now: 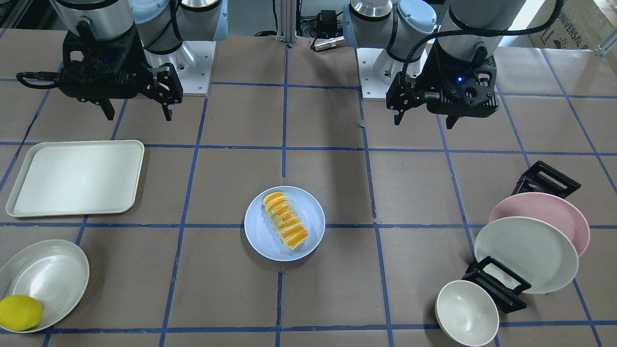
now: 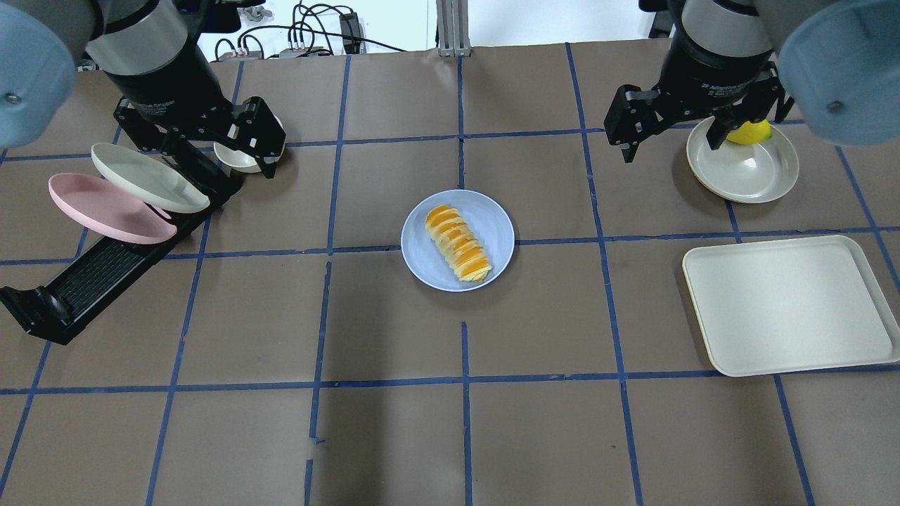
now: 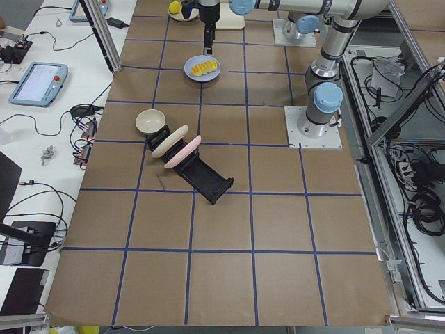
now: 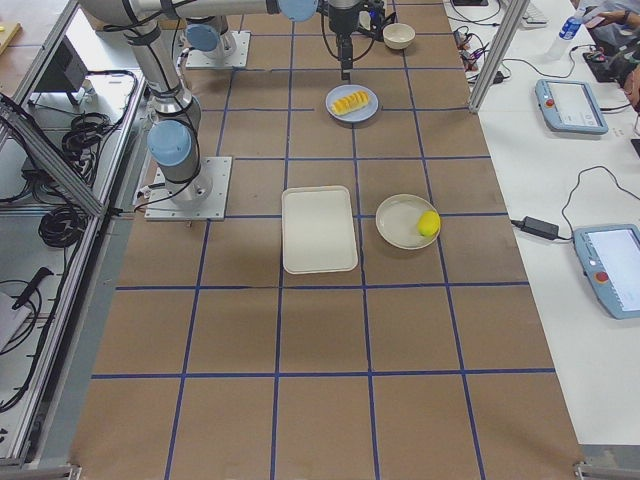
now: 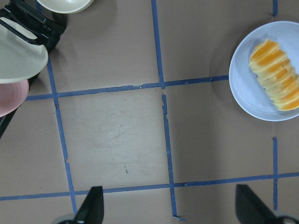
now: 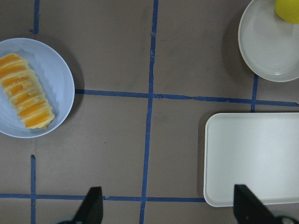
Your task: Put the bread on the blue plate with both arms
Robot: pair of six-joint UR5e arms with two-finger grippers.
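The bread [image 1: 285, 226], a ridged loaf with orange and cream stripes, lies slantwise on the blue plate [image 1: 260, 236] at the table's middle. Both show in the overhead view [image 2: 457, 242] [image 2: 500, 225], the left wrist view [image 5: 275, 74] [image 5: 245, 88] and the right wrist view [image 6: 25, 98] [image 6: 58, 79]. My left gripper [image 1: 424, 121] [image 2: 223, 160] is open and empty, raised near its base, well away from the plate. My right gripper [image 1: 139, 115] [image 2: 671, 150] is open and empty too, raised on the other side. Their fingertips [image 5: 93, 207] [image 6: 93, 207] frame bare table.
A cream tray [image 1: 77, 177] lies on my right side. A white dish [image 1: 53, 270] there holds a yellow lemon [image 1: 19, 312]. On my left a black rack [image 1: 496, 284] holds a pink plate [image 1: 554, 212] and a white plate [image 1: 528, 253]. A small bowl [image 1: 466, 313] sits beside it.
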